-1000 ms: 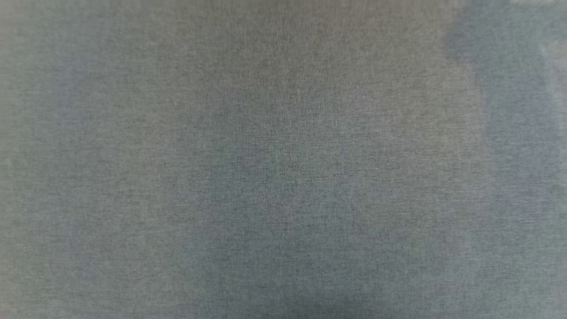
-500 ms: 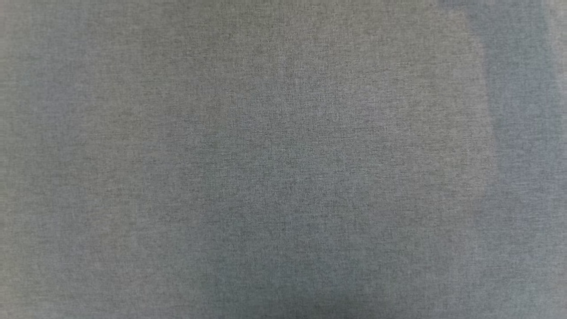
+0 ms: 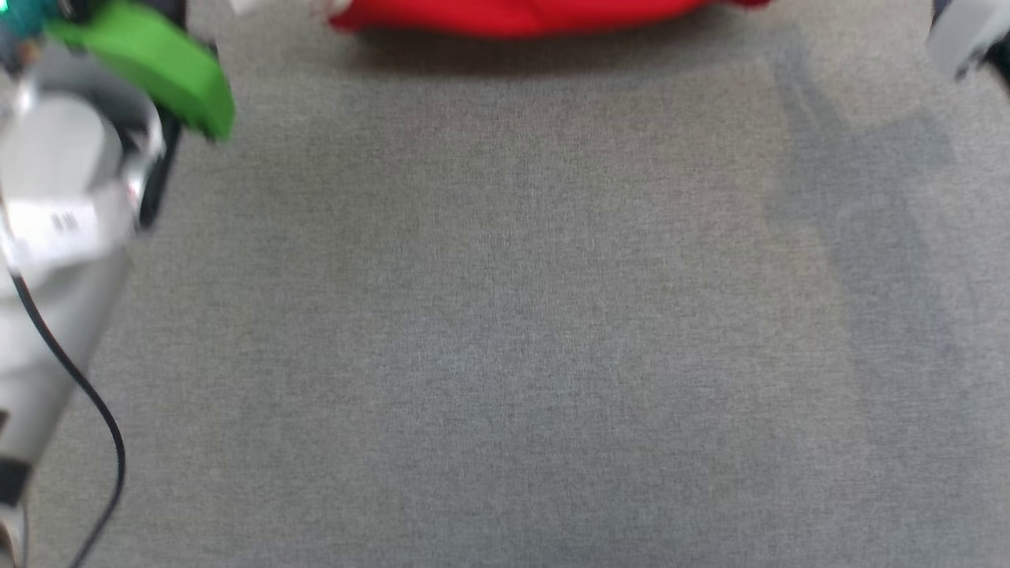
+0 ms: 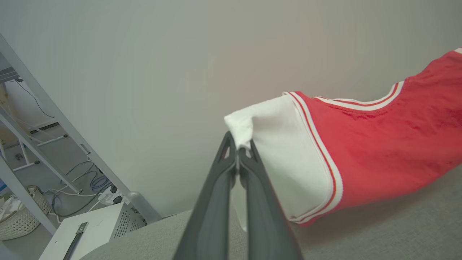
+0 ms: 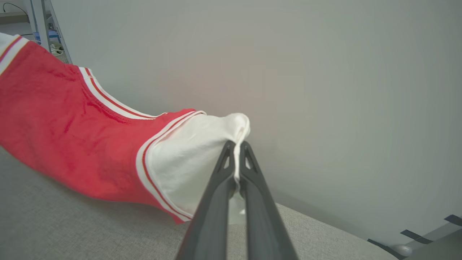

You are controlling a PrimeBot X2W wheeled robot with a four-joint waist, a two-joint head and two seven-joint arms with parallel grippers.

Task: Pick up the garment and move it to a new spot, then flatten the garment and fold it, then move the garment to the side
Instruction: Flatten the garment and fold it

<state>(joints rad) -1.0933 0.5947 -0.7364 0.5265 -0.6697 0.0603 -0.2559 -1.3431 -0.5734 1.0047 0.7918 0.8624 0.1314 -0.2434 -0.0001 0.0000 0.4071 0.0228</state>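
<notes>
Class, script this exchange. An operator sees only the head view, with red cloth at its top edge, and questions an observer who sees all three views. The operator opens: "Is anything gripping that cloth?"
Observer: Yes. The left gripper is shut on one white sleeve of the garment.
Operator: And the other side?
Observer: The right gripper is shut on the other white sleeve.
Operator: Is the shirt lying flat?
Observer: No. Its red body hangs stretched between the two grips and sags toward the grey surface. I cannot tell whether it touches.
</notes>
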